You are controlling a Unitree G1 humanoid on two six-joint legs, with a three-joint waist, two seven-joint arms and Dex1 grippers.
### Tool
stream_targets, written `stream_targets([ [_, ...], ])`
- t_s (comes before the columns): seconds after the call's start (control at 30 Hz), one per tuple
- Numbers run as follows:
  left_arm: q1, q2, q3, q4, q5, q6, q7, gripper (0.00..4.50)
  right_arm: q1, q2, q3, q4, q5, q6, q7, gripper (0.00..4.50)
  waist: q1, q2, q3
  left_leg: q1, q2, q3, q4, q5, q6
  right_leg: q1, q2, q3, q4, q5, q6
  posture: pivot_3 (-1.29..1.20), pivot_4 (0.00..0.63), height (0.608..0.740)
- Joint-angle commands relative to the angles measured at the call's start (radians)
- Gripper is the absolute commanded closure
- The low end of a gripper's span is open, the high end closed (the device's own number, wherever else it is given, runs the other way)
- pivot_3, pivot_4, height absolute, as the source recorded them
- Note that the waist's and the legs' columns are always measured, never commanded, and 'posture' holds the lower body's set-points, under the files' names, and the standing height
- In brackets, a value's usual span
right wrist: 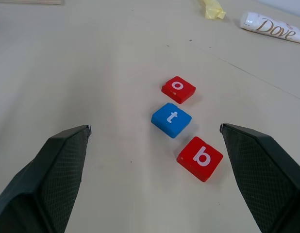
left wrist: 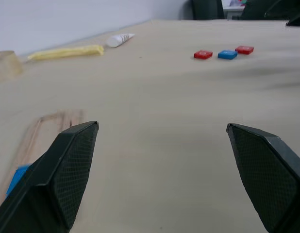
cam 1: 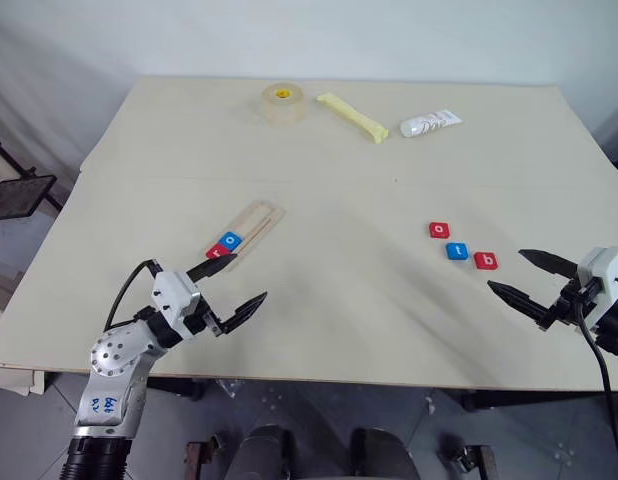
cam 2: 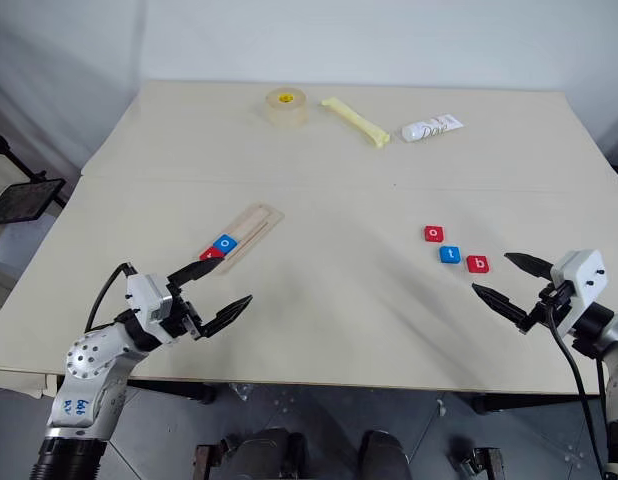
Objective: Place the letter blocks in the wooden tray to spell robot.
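Two grippers hover low over the table [cam 1: 319, 330], both with their black fingers spread wide and nothing between them. The left gripper [cam 1: 225, 292] sits at the lower left of the head view, its upper fingertip [cam 1: 221, 264] reaching up to the near end of the wooden tray [cam 1: 251, 228], though I can't tell whether it touches. The right gripper [cam 1: 530, 278] is at the lower right edge, pointing inward, its tips just short of the nearest loose block. Moving out from there, three letter blocks lie in a slanting line right of centre: a red b [right wrist: 200, 158] closest to the right fingers, a blue t [right wrist: 171, 119] in the middle, and a red o [right wrist: 178, 89] farthest away, each near its neighbour without touching. Left of centre the pale tray lies on a diagonal, and at its lower end sit a blue o [cam 1: 230, 241] and beside it a red block [cam 1: 217, 253] partly hidden by the left fingertip, though its letter, an r, can still be read. Along the far edge, at the top of the picture, are a roll of clear tape [cam 1: 283, 102], a yellow stick-shaped object [cam 1: 353, 116] and a white tube [cam 1: 430, 123].
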Motion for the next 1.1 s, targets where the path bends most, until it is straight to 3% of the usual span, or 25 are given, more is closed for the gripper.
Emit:
stream_targets([
  [0.03,0.045,0.037,0.059,-0.067,-0.033,0.022,-0.002,0.0,-0.015,-0.015,-0.005,0.004,0.004,-0.026,0.006,0.04,0.0,0.0,0.0,0.0,0.0,0.0,0.0,0.0,0.0,0.0,0.0,0.0,0.0,0.0,0.0,0.0,0.15,0.74],
  [0.3,0.18,0.126,0.196,-0.057,-0.072,0.053,-0.054,0.0,-0.077,-0.017,0.024,0.06,-0.009,-0.041,0.015,0.04,-0.003,0.0,0.0,0.0,0.001,0.0,0.001,0.0,0.0,0.0,0.0,0.001,0.0,0.0,0.0,0.0,0.15,0.74],
  [0.53,0.175,0.156,0.233,-0.066,-0.007,0.145,0.052,0.0,-0.168,-0.008,0.074,0.134,-0.026,-0.057,0.036,0.04,-0.001,0.0,0.0,0.0,0.0,0.0,0.001,0.0,0.0,0.0,-0.001,0.002,0.0,0.0,0.0,0.0,0.15,0.74],
  [0.67,0.077,0.198,0.199,-0.058,0.028,0.213,0.081,0.0,-0.205,-0.001,0.098,0.16,-0.033,-0.071,0.045,0.04,-0.001,0.0,0.0,0.0,0.0,0.0,0.001,0.0,0.0,0.0,-0.001,0.001,0.0,0.0,0.0,0.0,0.15,0.74],
  [0.8,-0.097,0.234,0.13,-0.071,0.071,0.407,0.166,0.0,-0.238,0.006,0.123,0.175,-0.038,-0.081,0.053,0.04,-0.001,0.0,0.0,0.0,0.0,-0.001,0.002,0.0,0.0,0.0,-0.001,0.001,0.003,0.0,0.0,0.0,0.15,0.74],
  [1.1,-0.405,0.227,-0.029,-0.028,0.146,0.728,0.257,0.0,-0.255,0.018,0.147,0.181,-0.039,-0.087,0.059,0.04,-0.003,-0.002,0.001,0.0,0.0,-0.001,0.002,0.0,0.0,-0.002,0.0,0.001,0.007,0.0,0.0,0.0,0.15,0.74],
])
